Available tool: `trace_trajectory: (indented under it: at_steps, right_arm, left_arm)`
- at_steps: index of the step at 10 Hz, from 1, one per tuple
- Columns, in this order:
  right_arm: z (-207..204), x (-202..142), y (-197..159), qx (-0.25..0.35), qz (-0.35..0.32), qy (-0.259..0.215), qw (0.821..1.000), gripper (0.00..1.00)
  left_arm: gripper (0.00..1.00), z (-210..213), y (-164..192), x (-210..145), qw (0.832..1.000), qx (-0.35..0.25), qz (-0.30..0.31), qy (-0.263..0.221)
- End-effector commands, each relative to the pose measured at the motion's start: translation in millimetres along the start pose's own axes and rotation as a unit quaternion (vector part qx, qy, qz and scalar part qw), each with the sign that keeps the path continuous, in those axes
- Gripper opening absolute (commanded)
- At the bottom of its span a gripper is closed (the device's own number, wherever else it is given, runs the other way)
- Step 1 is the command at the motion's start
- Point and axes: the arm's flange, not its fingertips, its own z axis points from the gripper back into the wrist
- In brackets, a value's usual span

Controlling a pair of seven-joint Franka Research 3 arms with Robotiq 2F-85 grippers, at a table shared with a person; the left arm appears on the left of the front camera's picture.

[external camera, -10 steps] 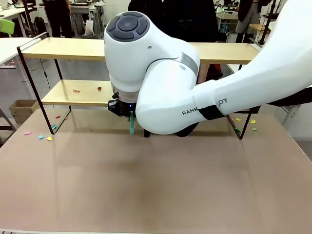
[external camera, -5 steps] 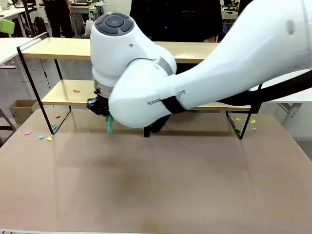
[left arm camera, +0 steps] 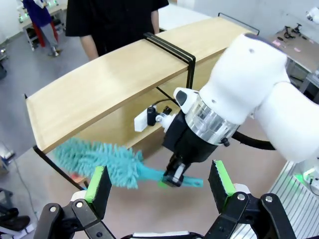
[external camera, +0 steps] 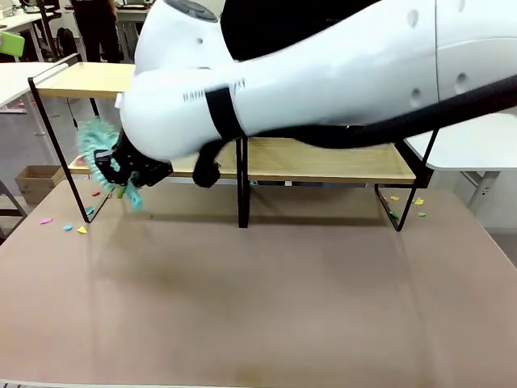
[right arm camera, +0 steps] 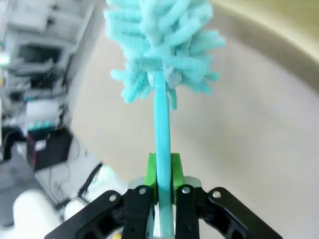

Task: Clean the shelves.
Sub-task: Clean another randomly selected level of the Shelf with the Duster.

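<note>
Shelves: the two-tier rack of light wooden boards in a thin black metal frame (external camera: 323, 162) stands across the upper half of the front frame, on the tan surface (external camera: 283, 299).
Duster: a fluffy teal duster (external camera: 101, 149) brushes the rack's left end.
Right jaws (right arm camera: 162, 174): clenched on the duster's handle.
Left jaws (left arm camera: 159, 181): released, hovering above.
Advice: keep the fluff flat on the lower board so the coloured paper scraps (external camera: 65, 225) go one way.
Change: a second ago the arm was mid-frame, the duster's handle end pointing down.
</note>
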Motion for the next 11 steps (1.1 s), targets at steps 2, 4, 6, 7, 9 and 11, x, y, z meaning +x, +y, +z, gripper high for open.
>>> trace_trajectory:
  at_steps: [2, 4, 6, 7, 9, 11]
  right_arm:
    - [73.7, -34.5, -44.8, 0.044, 0.058, 0.162, 0.984, 0.12]
    - [117.4, -71.9, -61.7, 0.064, 0.059, 0.168, 0.982, 0.12]
    - [142.0, -98.6, -74.7, 0.112, 0.080, 0.183, 0.973, 0.12]
    - [144.9, -104.0, -76.5, 0.133, 0.094, 0.198, 0.967, 0.12]
    - [147.6, -106.7, -78.4, 0.130, 0.090, 0.180, 0.971, 0.12]
    - [149.4, -109.5, -86.1, 0.136, 0.082, 0.181, 0.971, 0.12]
  left_arm:
    - [1.00, -0.1, 0.2, -0.7, 1.000, -0.004, -0.001, -0.004]
    - [1.00, -0.1, 0.2, -0.7, 1.000, -0.004, -0.001, -0.004]
    - [1.00, -0.1, 0.2, -0.7, 1.000, -0.004, -0.001, -0.004]
    - [1.00, -0.1, 0.2, -0.7, 1.000, -0.004, -0.001, -0.004]
    - [1.00, -0.1, 0.2, -0.7, 1.000, -0.004, -0.001, -0.004]
    - [1.00, -0.1, 0.2, -0.7, 1.000, -0.004, -0.001, -0.004]
